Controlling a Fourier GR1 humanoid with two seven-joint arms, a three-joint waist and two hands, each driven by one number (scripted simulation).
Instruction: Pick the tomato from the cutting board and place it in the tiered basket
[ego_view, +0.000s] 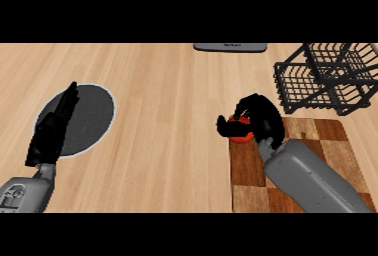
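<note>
A red tomato (241, 136) shows at the left end of the checkered wooden cutting board (332, 150), mostly hidden by my right hand (257, 120), whose black fingers and thumb are curled round it. Whether the tomato rests on the board or is just above it, I cannot tell. The black wire tiered basket (328, 77) stands at the back right, beyond the board's far edge and a short way from the hand. My left hand (55, 127) rests at the left with straight fingers, lying over a dark round plate (92, 112).
A grey flat object (229, 47) lies at the counter's far edge, left of the basket. Light wooden counter (170, 100) stretches between the plate and the cutting board.
</note>
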